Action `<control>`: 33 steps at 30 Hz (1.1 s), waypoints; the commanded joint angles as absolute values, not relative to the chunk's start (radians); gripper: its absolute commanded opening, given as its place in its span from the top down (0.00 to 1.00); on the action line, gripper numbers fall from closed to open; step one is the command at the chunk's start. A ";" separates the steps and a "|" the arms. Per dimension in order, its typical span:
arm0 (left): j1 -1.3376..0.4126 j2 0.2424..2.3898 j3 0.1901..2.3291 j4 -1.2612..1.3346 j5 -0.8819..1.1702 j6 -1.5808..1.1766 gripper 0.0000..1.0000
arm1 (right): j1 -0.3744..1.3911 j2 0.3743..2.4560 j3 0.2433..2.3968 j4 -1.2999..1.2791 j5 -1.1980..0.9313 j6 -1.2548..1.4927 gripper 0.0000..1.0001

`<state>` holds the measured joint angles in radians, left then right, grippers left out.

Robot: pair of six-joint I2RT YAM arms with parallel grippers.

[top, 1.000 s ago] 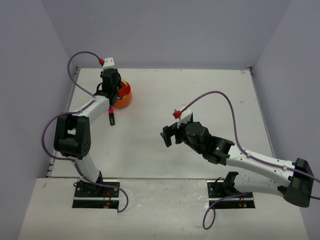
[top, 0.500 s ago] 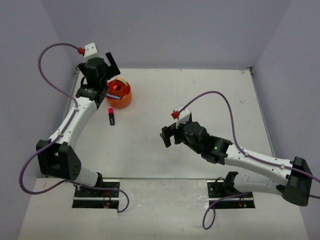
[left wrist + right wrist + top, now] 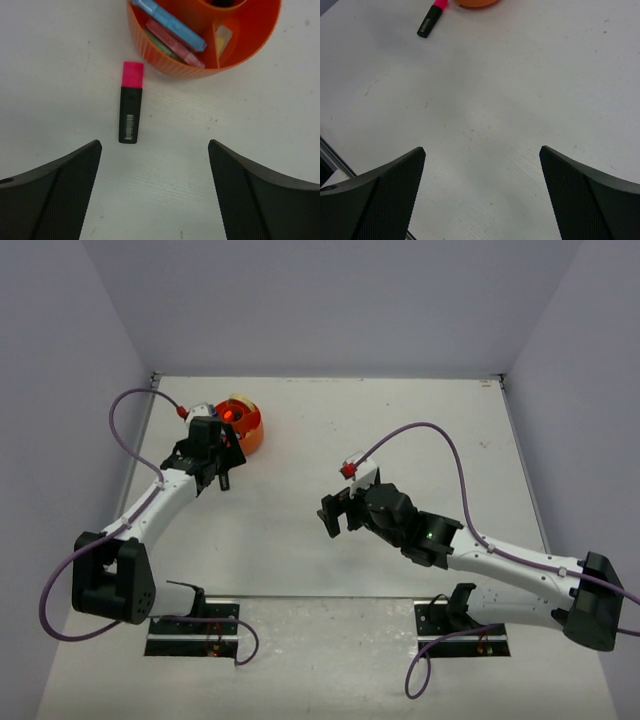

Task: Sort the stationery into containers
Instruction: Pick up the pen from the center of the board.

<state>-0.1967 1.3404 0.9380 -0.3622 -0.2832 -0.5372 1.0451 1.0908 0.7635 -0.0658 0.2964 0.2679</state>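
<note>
Black, pink-capped highlighter point(image 3: 130, 107) just beside ribbed orange tub point(image 3: 167, 67); left pincer point(image 3: 155, 148) and right pincer point(image 3: 482, 150) wide apart, empty

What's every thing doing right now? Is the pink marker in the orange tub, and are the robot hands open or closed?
Pink-ended highlighter: lying flat on the table, outside the tub.
Orange tub: upright, with a blue piece and a pink piece lying inside.
Left gripper: open, holding nothing.
Right gripper: open, holding nothing.
</note>
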 commanded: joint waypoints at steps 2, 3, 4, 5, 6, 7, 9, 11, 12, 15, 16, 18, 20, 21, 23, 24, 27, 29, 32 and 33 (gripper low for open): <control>-0.191 1.461 0.878 -0.224 -0.241 -0.541 0.20 | 1.042 1.031 0.755 -0.034 0.290 0.286 0.01; -0.190 1.488 0.879 -0.213 -0.242 -0.543 0.24 | 1.042 1.025 0.752 -0.034 0.292 0.287 0.01; -0.189 1.507 0.883 -0.211 -0.248 -0.545 0.28 | 1.042 1.023 0.750 -0.034 0.294 0.287 0.01; -0.190 1.530 0.890 -0.209 -0.261 -0.549 0.30 | 1.042 1.015 0.746 -0.035 0.295 0.287 0.01; -0.190 1.553 0.893 -0.206 -0.275 -0.554 0.31 | 1.042 1.007 0.744 -0.035 0.295 0.289 0.01; -0.190 1.566 0.893 -0.204 -0.289 -0.556 0.32 | 1.042 1.005 0.742 -0.035 0.296 0.290 0.01; -0.190 1.577 0.893 -0.213 -0.314 -0.564 0.32 | 1.042 1.000 0.740 -0.034 0.296 0.287 0.01; -0.190 1.591 0.890 -0.215 -0.337 -0.565 0.32 | 1.042 1.001 0.741 -0.033 0.295 0.288 0.01; -0.190 1.599 0.890 -0.217 -0.346 -0.565 0.32 | 1.042 1.003 0.741 -0.031 0.294 0.287 0.01; -0.189 1.636 0.894 -0.210 -0.370 -0.558 0.34 | 1.042 1.010 0.745 -0.031 0.288 0.287 0.01; -0.189 1.649 0.896 -0.208 -0.374 -0.557 0.35 | 1.042 1.014 0.746 -0.031 0.288 0.288 0.01; -0.187 1.670 0.902 -0.202 -0.384 -0.554 0.42 | 1.042 1.017 0.746 -0.031 0.290 0.287 0.01; -0.181 1.683 0.902 -0.190 -0.381 -0.553 0.44 | 1.042 1.019 0.746 -0.031 0.290 0.287 0.01; -0.175 1.690 0.899 -0.183 -0.372 -0.552 0.46 | 1.042 1.020 0.746 -0.031 0.290 0.287 0.01; -0.168 1.698 0.893 -0.170 -0.350 -0.550 0.53 | 1.042 1.023 0.747 -0.030 0.289 0.286 0.01; -0.165 1.700 0.890 -0.165 -0.341 -0.549 0.57 | 1.042 1.026 0.748 -0.029 0.288 0.285 0.01; -0.164 1.704 0.882 -0.161 -0.331 -0.546 0.63 | 1.042 1.032 0.750 -0.029 0.288 0.285 0.01; -0.164 1.701 0.873 -0.159 -0.325 -0.543 0.67 | 1.042 1.032 0.752 -0.029 0.290 0.288 0.01; -0.163 1.685 0.852 -0.149 -0.309 -0.538 0.79 | 1.042 1.031 0.753 -0.028 0.297 0.290 0.01; -0.163 1.679 0.846 -0.147 -0.304 -0.538 0.82 | 1.042 1.031 0.753 -0.028 0.298 0.290 0.01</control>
